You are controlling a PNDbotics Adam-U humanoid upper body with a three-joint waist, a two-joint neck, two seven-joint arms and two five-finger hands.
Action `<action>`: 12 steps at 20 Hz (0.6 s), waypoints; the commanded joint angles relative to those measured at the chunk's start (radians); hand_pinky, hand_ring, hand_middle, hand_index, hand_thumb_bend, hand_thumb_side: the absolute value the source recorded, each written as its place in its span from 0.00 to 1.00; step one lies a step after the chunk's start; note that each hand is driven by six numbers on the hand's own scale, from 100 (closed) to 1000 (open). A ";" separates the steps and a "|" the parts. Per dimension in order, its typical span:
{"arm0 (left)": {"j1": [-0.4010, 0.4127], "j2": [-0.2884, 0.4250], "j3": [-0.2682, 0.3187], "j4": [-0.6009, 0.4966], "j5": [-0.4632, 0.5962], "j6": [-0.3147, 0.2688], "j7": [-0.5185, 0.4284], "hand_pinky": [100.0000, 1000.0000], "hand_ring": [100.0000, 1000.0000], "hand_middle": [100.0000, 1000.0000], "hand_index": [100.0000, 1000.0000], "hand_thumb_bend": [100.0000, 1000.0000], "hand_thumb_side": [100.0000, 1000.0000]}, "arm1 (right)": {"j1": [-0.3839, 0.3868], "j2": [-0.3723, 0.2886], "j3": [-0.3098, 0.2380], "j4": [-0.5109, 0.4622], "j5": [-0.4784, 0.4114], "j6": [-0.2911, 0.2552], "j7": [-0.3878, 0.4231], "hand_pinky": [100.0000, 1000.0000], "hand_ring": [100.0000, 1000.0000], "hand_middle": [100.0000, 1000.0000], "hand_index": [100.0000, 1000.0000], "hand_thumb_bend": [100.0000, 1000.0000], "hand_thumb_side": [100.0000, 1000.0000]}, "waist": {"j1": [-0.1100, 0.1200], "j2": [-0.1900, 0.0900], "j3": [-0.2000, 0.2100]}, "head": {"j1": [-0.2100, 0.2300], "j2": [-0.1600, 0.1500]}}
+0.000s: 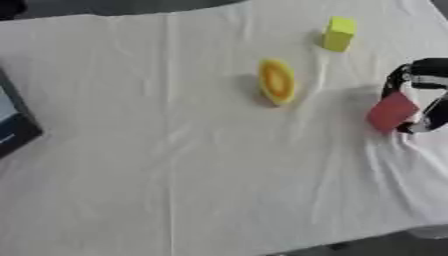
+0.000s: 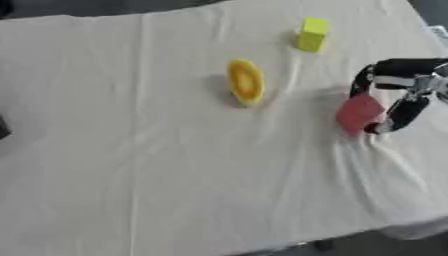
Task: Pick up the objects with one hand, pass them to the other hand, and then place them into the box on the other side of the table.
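A wrinkled white cloth (image 1: 175,175) covered the table, its near edge dropping to dark floor at six o'clock. At three o'clock the right hand (image 2: 398,95) had its fingers curled round a red block (image 2: 358,113), pinching it just above the cloth. Past centre lay a yellow-orange oval piece (image 1: 276,81); a yellow-green block (image 1: 338,33) stood toward one o'clock. A dark box (image 1: 13,125) sat at nine o'clock's edge.

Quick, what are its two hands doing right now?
Right hand: fingers curled round the red block.
Left hand: not in view.
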 commanded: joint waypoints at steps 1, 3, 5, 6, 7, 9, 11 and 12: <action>-0.004 0.020 0.010 -0.013 -0.004 -0.002 0.002 0.82 0.87 0.87 0.86 0.95 0.49 | -0.005 -0.037 -0.015 -0.020 -0.012 0.003 -0.005 0.90 0.69 0.55 0.52 0.37 0.00 | -0.017 -0.001 0.001 | 0.001 0.006; -0.003 0.021 0.011 -0.014 -0.004 -0.003 0.003 0.82 0.87 0.87 0.86 0.95 0.49 | -0.005 -0.038 -0.029 -0.038 -0.019 0.008 -0.008 0.90 0.68 0.54 0.52 0.36 0.00 | -0.018 -0.002 0.000 | 0.008 0.006; 0.000 0.022 0.013 -0.015 -0.005 -0.003 0.003 0.82 0.87 0.87 0.86 0.95 0.49 | -0.003 -0.036 -0.051 -0.062 -0.030 0.021 -0.018 0.90 0.68 0.53 0.52 0.36 0.00 | -0.019 -0.003 -0.002 | 0.017 0.006; 0.001 0.023 0.014 -0.015 -0.006 -0.004 0.004 0.82 0.87 0.86 0.86 0.95 0.49 | -0.003 -0.033 -0.067 -0.076 -0.045 0.031 -0.027 0.90 0.67 0.52 0.52 0.36 0.00 | -0.019 -0.004 -0.004 | 0.022 0.006; 0.002 0.024 0.014 -0.016 -0.007 -0.004 0.004 0.82 0.87 0.86 0.86 0.95 0.49 | -0.002 -0.032 -0.081 -0.091 -0.065 0.042 -0.035 0.90 0.67 0.52 0.52 0.35 0.00 | -0.020 -0.005 -0.005 | 0.026 0.006; 0.002 0.025 0.015 -0.017 -0.008 -0.004 0.004 0.82 0.87 0.86 0.86 0.95 0.49 | -0.003 -0.034 -0.106 -0.126 -0.105 0.065 -0.046 0.89 0.66 0.51 0.51 0.35 0.00 | -0.021 -0.007 -0.006 | 0.034 0.006; 0.002 0.026 0.015 -0.018 -0.009 -0.004 0.004 0.82 0.87 0.86 0.86 0.95 0.49 | -0.006 -0.038 -0.121 -0.157 -0.144 0.086 -0.042 0.89 0.65 0.50 0.51 0.35 0.00 | -0.022 -0.009 -0.006 | 0.040 0.006; 0.003 0.027 0.016 -0.018 -0.010 -0.005 0.004 0.82 0.87 0.86 0.86 0.95 0.49 | -0.007 -0.041 -0.126 -0.173 -0.163 0.094 -0.036 0.89 0.65 0.50 0.51 0.35 0.00 | -0.023 -0.010 -0.005 | 0.042 0.006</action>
